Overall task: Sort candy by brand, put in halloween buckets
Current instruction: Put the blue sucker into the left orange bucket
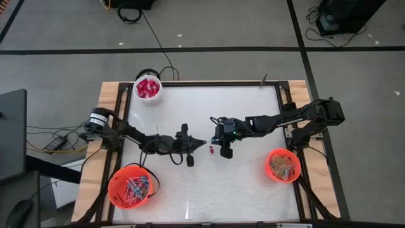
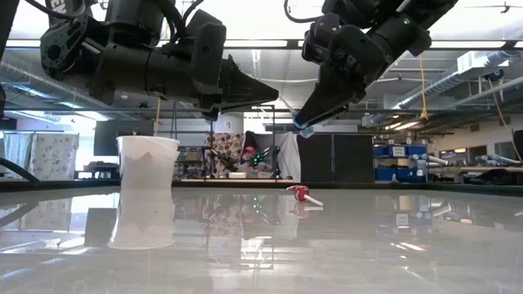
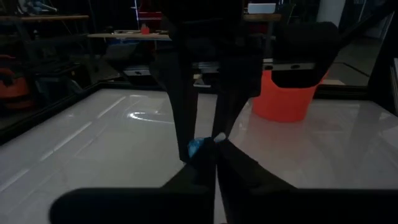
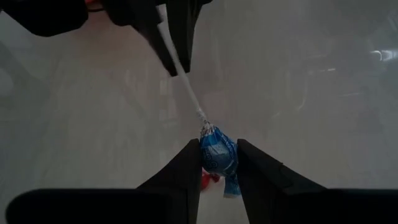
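A blue-wrapped lollipop (image 4: 218, 154) with a thin white stick hangs in the air above the table's middle, between both grippers. My right gripper (image 4: 218, 163) (image 1: 216, 137) is shut on it. My left gripper (image 3: 216, 149) (image 1: 204, 142) meets it from the table's left and is shut on the stick. A red lollipop (image 2: 301, 193) (image 1: 211, 150) lies on the table just below them. The white pail (image 1: 147, 87) holds red packets. The left orange bucket (image 1: 130, 185) holds lollipops. The right orange bucket (image 1: 282, 164) holds pastel pieces. My left gripper pinches the stick's free end (image 4: 178, 67) between its two fingertips, coming about level from the table's left, along the stick. My right gripper pinches the lollipop's blue wrapped head (image 4: 217, 149) between its two fingers, slanting down from the right. The lollipop is lifted clear of the table.
The white pail stands near the far left corner, the orange buckets near the left and right near corners. Bare glossy table (image 1: 209, 190) lies between them. Wooden rails (image 1: 104, 101) edge the table.
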